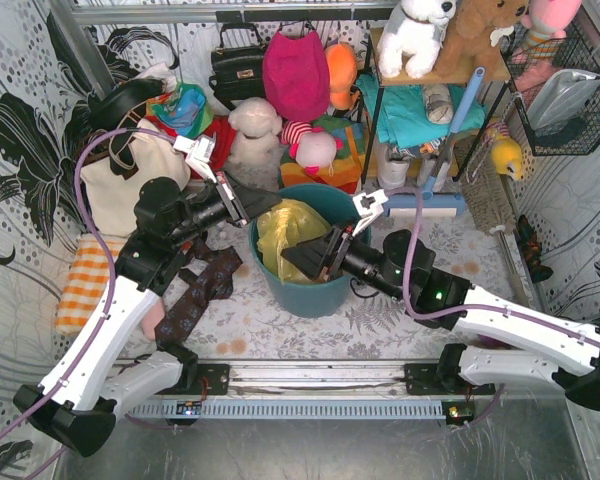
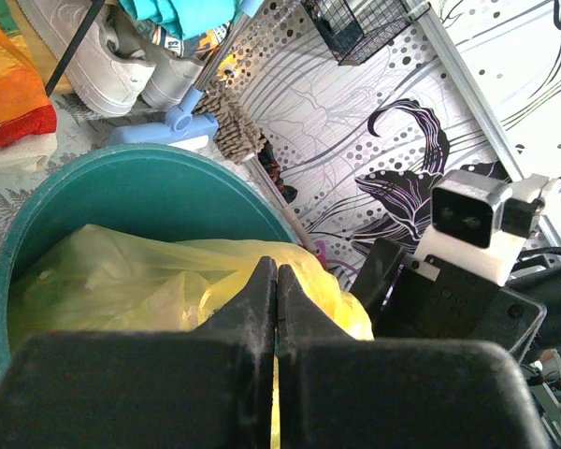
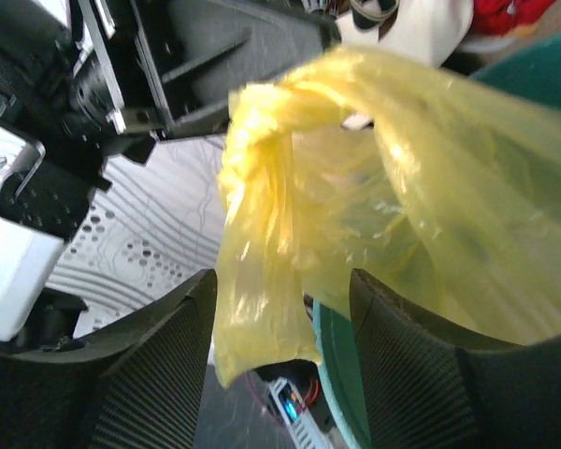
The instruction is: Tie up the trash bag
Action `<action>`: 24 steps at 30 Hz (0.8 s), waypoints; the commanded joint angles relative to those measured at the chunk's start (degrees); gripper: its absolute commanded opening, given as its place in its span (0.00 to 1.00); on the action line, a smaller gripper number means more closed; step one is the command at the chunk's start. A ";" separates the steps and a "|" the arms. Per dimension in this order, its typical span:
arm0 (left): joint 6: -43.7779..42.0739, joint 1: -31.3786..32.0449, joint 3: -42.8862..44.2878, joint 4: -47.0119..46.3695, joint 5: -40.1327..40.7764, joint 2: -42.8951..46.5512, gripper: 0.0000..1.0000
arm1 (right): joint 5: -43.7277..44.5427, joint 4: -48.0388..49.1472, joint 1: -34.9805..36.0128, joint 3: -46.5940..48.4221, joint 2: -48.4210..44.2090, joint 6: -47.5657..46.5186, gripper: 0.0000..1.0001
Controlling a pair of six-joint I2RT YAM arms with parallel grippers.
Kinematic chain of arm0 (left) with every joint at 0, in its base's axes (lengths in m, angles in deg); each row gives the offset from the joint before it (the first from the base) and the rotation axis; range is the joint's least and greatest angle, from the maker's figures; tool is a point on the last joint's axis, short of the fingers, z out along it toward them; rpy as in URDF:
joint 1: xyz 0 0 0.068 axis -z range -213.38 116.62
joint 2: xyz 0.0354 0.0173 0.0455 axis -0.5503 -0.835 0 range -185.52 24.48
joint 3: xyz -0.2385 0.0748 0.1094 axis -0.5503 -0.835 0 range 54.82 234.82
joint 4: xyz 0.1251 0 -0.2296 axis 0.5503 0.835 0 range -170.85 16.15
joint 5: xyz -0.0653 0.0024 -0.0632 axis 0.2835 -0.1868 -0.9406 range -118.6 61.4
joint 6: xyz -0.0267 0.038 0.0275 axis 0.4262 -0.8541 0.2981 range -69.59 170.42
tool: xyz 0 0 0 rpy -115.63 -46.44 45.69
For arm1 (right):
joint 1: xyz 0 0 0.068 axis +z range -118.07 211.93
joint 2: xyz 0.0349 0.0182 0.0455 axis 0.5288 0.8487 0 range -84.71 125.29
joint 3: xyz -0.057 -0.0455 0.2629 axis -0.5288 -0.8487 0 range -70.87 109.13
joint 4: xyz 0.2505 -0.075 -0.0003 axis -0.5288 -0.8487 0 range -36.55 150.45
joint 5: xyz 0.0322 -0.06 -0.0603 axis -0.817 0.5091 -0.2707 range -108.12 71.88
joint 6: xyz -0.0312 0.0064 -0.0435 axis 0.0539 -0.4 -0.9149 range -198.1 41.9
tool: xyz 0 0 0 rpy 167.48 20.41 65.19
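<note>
The trash bag is thin yellow plastic and sits inside the round teal bin. My left gripper reaches over the bin's left rim. In the left wrist view its jaws are pressed together, with yellow film in the slit between them and the trash bag below. My right gripper is over the bin's front. In the right wrist view it is open, and a twisted flap of the bag hangs between its fingers, touching neither. The twisted end runs up to the left gripper.
A cream tote bag stands at the back left. A dark patterned cloth and an orange checked cloth lie left of the bin. Plush toys, a shelf and a blue mop head crowd the back. A wire basket hangs at the right.
</note>
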 commanded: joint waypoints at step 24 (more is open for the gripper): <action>-1.28 0.03 0.66 -3.94 1.74 -0.23 0.00 | -5.59 -6.17 1.25 2.23 -0.51 3.87 0.00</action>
